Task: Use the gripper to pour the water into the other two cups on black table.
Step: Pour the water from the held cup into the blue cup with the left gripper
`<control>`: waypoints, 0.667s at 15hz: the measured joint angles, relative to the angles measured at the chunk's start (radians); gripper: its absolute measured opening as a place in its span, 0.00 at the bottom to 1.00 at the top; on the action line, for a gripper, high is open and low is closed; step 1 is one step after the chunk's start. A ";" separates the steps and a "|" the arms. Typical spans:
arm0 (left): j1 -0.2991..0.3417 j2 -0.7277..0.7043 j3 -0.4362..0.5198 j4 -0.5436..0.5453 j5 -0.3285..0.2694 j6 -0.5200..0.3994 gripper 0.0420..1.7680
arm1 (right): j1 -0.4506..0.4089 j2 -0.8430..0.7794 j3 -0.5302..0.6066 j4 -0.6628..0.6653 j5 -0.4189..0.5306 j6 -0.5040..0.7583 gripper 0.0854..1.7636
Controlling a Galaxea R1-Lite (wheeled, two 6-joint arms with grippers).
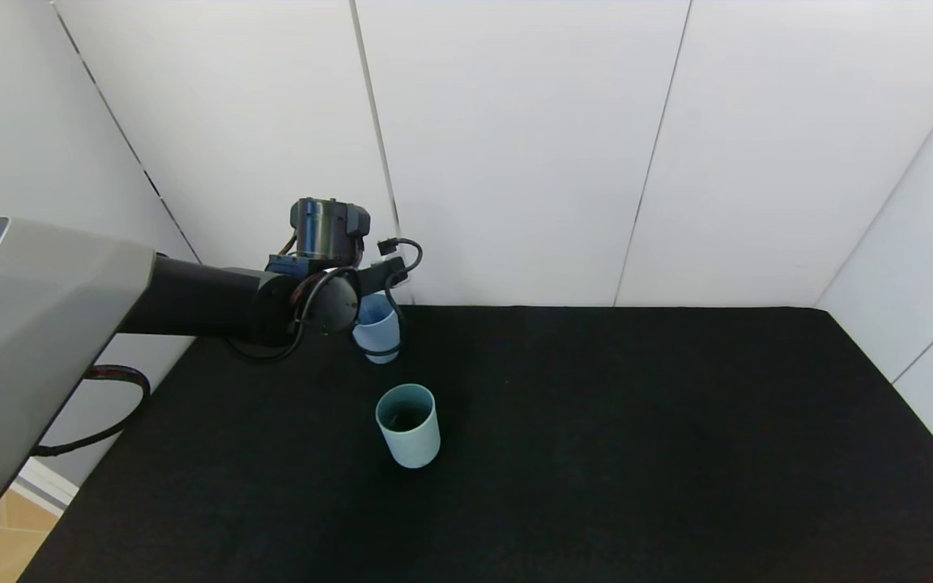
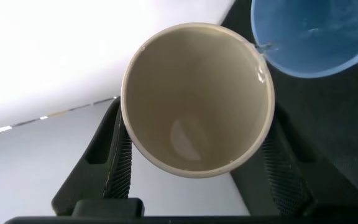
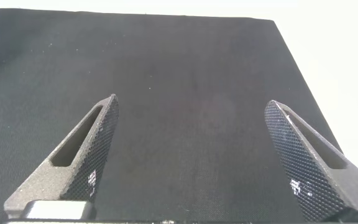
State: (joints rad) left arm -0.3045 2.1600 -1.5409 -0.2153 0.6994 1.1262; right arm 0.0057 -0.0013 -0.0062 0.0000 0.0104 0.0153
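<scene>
My left gripper (image 1: 371, 282) reaches over the far left part of the black table (image 1: 596, 453). In the left wrist view it (image 2: 196, 124) is shut on a beige cup (image 2: 197, 81) that is tipped over, its mouth facing the camera. A thin stream of water runs from the beige rim into the pale blue cup (image 2: 316, 37). The pale blue cup (image 1: 376, 328) stands just under the gripper. The teal cup (image 1: 408, 425) stands upright nearer to me, apart from the gripper. The beige cup is hidden behind the wrist in the head view. My right gripper (image 3: 191, 112) is open and empty over bare table.
White wall panels (image 1: 515, 146) close the table at the back and on both sides. The table's left edge (image 1: 110, 453) lies under my left arm. In the right wrist view the table's far corner (image 3: 272, 25) shows.
</scene>
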 joint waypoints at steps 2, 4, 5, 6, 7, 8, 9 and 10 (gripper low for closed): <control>-0.002 -0.003 0.019 0.007 -0.006 -0.074 0.68 | 0.000 0.000 0.000 0.000 0.000 0.000 0.97; -0.002 -0.015 0.047 0.009 -0.011 -0.151 0.68 | 0.000 0.000 0.000 0.000 0.000 0.000 0.97; -0.002 -0.026 0.063 0.010 -0.013 -0.207 0.68 | 0.000 0.000 0.000 0.000 0.000 0.000 0.97; -0.001 -0.038 0.079 0.014 -0.021 -0.265 0.68 | 0.000 0.000 0.000 0.000 0.000 0.000 0.97; 0.002 -0.053 0.101 0.018 -0.034 -0.319 0.68 | 0.000 0.000 0.000 0.000 0.000 0.000 0.97; 0.005 -0.075 0.133 0.022 -0.050 -0.370 0.68 | 0.000 0.000 0.000 0.000 0.000 0.000 0.97; 0.006 -0.101 0.169 0.022 -0.069 -0.419 0.68 | 0.000 0.000 0.000 0.000 0.000 0.000 0.97; 0.007 -0.132 0.212 0.021 -0.086 -0.470 0.68 | 0.000 0.000 0.000 0.000 0.000 0.000 0.97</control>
State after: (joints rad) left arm -0.2972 2.0281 -1.3291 -0.1938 0.6132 0.6557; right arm 0.0057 -0.0013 -0.0062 0.0000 0.0104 0.0153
